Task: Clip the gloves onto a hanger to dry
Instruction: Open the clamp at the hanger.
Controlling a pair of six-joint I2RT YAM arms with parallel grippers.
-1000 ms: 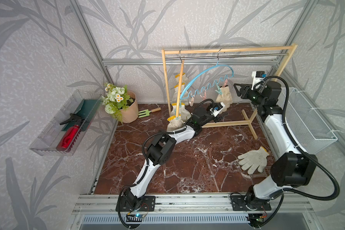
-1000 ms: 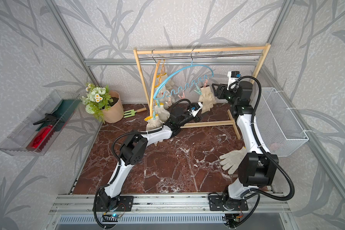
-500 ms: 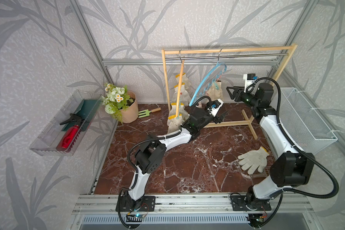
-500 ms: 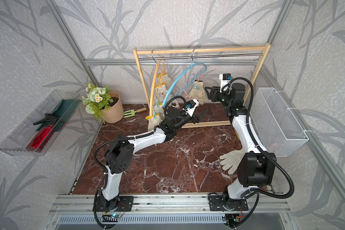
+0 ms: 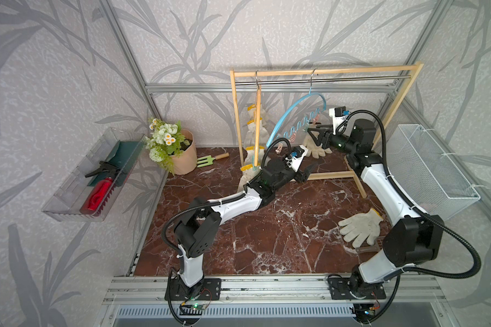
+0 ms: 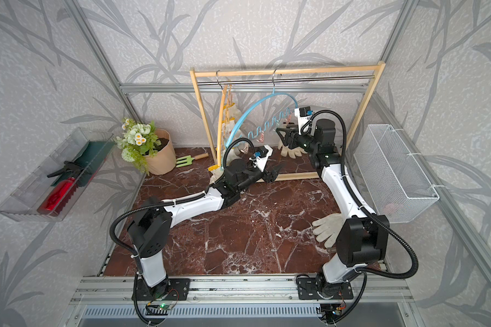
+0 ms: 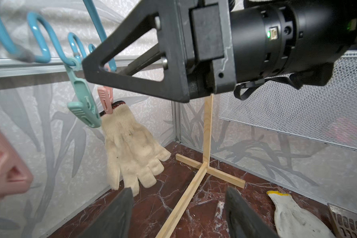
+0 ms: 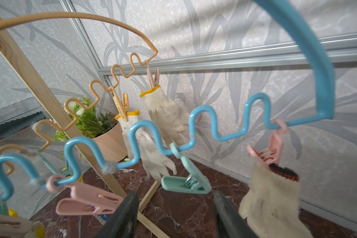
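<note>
While my left fingers (image 7: 115,214) and right fingers (image 8: 122,218) gape empty at the hanger (image 8: 326,72), the loose glove (image 5: 357,228) lies nearer my right arm (image 5: 380,181).

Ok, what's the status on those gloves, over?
Left gripper and right gripper open, empty. Clipped glove hangs from blue hanger. Loose glove lies on table, right elbow close beside it.
</note>
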